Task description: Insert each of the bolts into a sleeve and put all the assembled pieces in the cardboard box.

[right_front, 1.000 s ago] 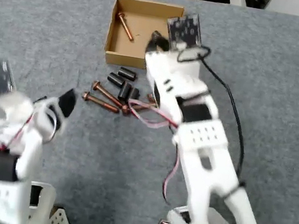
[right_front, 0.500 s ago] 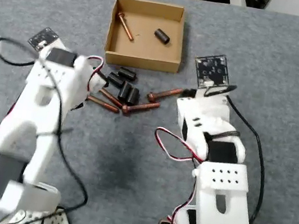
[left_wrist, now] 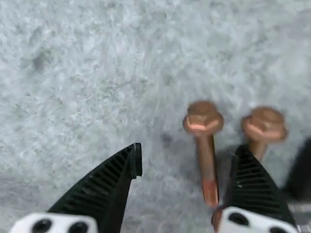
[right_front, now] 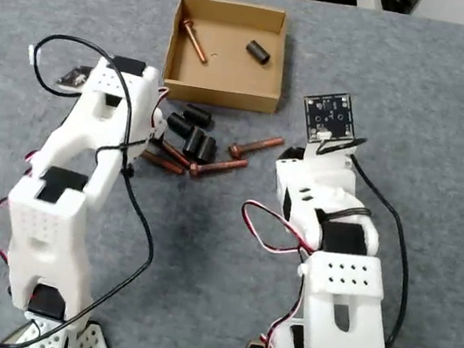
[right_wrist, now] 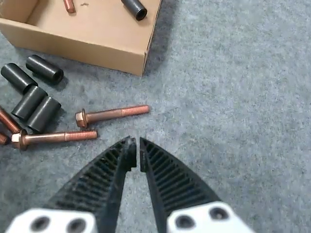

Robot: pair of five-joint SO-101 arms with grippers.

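The left pincer [left_wrist: 187, 154] stands wide open and empty, straddling a bolt [left_wrist: 204, 141] on the counter [left_wrist: 97, 58] near the cardboard box [right_front: 219, 96], ready to grasp. The right pincer [right_wrist: 135, 148], nearly closed, holds nothing.

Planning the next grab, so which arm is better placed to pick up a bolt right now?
Left. The left gripper is open with a bolt between its fingers; the right gripper is shut, short of its nearest bolt.
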